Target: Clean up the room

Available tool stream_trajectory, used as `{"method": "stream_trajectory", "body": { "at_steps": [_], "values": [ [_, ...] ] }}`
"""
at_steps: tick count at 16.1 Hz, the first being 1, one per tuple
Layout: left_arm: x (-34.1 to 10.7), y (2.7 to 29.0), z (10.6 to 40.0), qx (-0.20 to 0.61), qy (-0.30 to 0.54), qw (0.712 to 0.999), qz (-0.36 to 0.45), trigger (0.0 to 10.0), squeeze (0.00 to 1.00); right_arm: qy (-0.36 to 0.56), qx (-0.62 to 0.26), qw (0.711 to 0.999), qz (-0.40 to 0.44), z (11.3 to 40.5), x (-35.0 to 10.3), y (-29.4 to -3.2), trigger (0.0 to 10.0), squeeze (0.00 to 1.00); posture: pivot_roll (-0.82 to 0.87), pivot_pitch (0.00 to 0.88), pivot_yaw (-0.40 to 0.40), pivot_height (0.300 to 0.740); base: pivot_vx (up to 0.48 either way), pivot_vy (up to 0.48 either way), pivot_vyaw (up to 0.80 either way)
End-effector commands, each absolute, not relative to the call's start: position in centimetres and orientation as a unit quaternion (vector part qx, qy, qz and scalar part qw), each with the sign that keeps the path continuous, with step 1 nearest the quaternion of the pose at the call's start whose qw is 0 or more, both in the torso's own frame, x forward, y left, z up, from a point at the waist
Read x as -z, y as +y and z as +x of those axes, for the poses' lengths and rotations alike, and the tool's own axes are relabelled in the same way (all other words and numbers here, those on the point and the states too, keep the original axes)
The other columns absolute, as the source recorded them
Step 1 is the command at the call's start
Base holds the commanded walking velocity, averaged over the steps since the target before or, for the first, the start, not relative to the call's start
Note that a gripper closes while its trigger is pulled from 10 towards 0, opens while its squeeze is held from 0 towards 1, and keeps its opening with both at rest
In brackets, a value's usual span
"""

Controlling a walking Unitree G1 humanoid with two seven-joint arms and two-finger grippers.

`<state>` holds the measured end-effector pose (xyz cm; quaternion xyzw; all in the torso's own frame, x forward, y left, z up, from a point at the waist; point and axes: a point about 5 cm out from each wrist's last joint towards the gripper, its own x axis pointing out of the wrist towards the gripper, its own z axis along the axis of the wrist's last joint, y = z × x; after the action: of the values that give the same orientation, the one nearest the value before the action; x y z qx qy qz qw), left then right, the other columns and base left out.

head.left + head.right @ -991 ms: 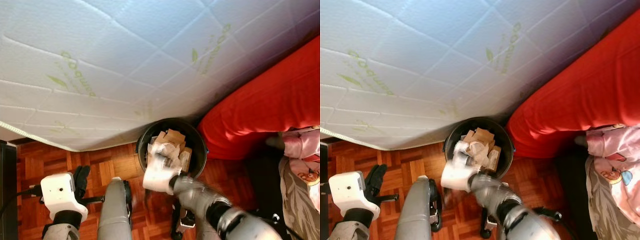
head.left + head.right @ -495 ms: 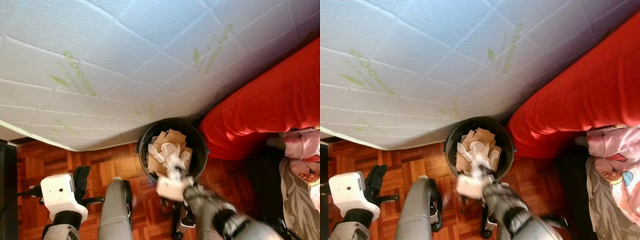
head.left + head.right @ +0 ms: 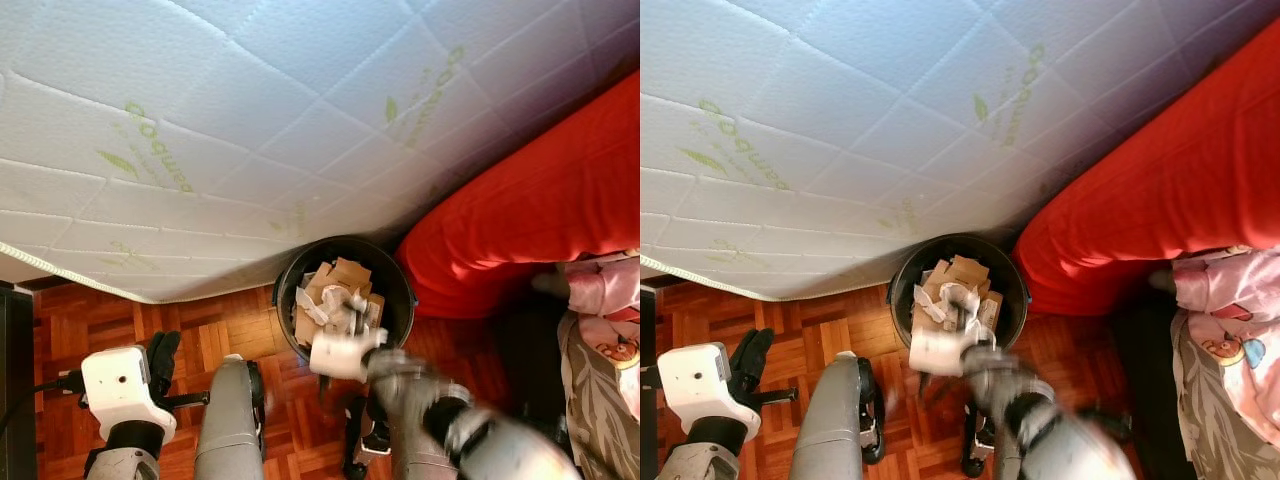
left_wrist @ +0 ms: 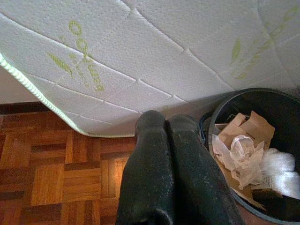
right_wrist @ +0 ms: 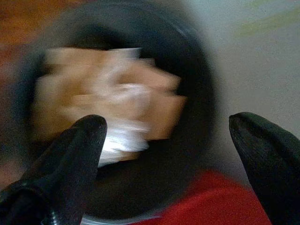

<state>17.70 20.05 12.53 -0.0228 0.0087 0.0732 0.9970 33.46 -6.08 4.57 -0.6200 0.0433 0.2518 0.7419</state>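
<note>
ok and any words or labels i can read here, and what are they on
"bamboo", seemingly: a green word with a leaf mark, seen upside down and repeated across the white mattress; the letters are soft, so this reading is not certain.
Printed label on a packet in the black bin: too small and blurred to read.
No other text is legible.

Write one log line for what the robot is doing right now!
right pincer: open over trash bin | bin: cardboard and crumpled paper inside | left pincer: shut, idle by mattress
</note>
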Motion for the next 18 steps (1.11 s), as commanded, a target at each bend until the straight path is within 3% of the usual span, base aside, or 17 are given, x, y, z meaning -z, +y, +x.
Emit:
{"method": "stream_trajectory", "body": {
  "at_steps": [1,2,3,4,5,6,7,9,10,12,14,15,18],
  "values": [
    [-11.9,20.1,17.2,-0.079,0.026,0.996,-0.024,10.0,0.0,0.055,-0.286,0.722,-0.627,31.8,-2.6,-5.8,10.0,0.0,0.34,0.535,-0.119,0.641,0.0,0.0,0.0],
    [-11.9,20.0,17.2,-0.078,0.025,0.996,-0.024,10.0,0.0,-0.005,-0.247,0.723,-0.645,32.6,-3.8,-5.7,10.0,0.0,0.35,0.529,-0.117,0.641,0.0,0.0,0.0],
    [-12.1,20.2,17.2,-0.082,0.023,0.996,-0.024,10.0,0.0,0.074,-0.268,0.76,-0.588,32.3,-3.1,-5.9,10.0,0.0,0.34,0.54,-0.121,0.641,0.0,0.0,0.0],
    [-12.0,20.3,17.3,-0.082,0.023,0.996,-0.023,10.0,0.0,0.121,-0.296,0.775,-0.545,31.6,-2.2,-5.9,10.0,0.0,0.34,0.539,-0.13,0.641,0.0,0.0,0.0],
    [-11.9,20.1,17.3,-0.08,0.024,0.996,-0.023,10.0,0.0,0.144,-0.297,0.809,-0.486,31.2,-1.9,-5.7,10.0,0.0,0.35,0.526,-0.113,0.641,0.0,0.0,0.0],
    [-11.9,20.1,17.3,-0.081,0.024,0.996,-0.023,10.0,0.0,0.155,-0.296,0.822,-0.461,31.1,-1.8,-5.7,10.0,0.0,0.35,0.526,-0.113,0.641,0.0,0.0,0.0],
    [-11.6,20.4,17.3,-0.085,0.027,0.996,-0.023,10.0,0.0,0.234,-0.255,0.898,-0.271,30.8,-1.3,-6.1,10.0,0.0,0.33,0.508,-0.128,0.641,0.0,0.0,0.0],
    [-10.9,20.8,17.8,-0.088,0.032,0.995,-0.023,10.0,0.0,0.271,-0.184,0.94,-0.09,30.8,-1.0,-7.4,10.0,0.0,0.33,0.469,-0.119,0.641,0.0,0.0,0.0],
    [-10.5,21.1,18.2,-0.09,0.035,0.995,-0.022,10.0,0.0,0.269,-0.127,0.955,-0.02,31.2,-1.1,-9.3,10.0,0.0,0.32,0.46,-0.116,0.641,0.0,0.0,0.0],
    [-9.9,21.7,18.7,-0.093,0.039,0.995,-0.018,10.0,0.0,0.246,-0.067,0.966,0.041,31.6,-1.4,-12.2,10.0,0.0,0.32,0.422,-0.108,0.641,0.0,0.0,0.0],
    [-9.4,22.3,18.8,-0.099,0.043,0.994,-0.014,10.0,0.0,0.234,-0.029,0.97,0.066,31.6,-1.4,-14.3,10.0,0.0,0.32,0.391,-0.108,0.641,0.0,0.0,0.0],
    [-8.6,22.8,19.0,-0.107,0.049,0.993,-0.014,10.0,0.0,0.23,-0.02,0.971,0.065,31.2,-1.1,-15.7,10.0,0.0,0.32,0.336,-0.111,0.641,0.0,0.0,0.0],
    [-7.0,23.8,19.5,-0.121,0.063,0.99,-0.032,10.0,0.0,0.233,-0.023,0.97,0.062,30.2,-0.3,-16.4,10.0,0.0,0.31,0.237,-0.106,0.641,0.0,0.0,0.0]
  ]
}}
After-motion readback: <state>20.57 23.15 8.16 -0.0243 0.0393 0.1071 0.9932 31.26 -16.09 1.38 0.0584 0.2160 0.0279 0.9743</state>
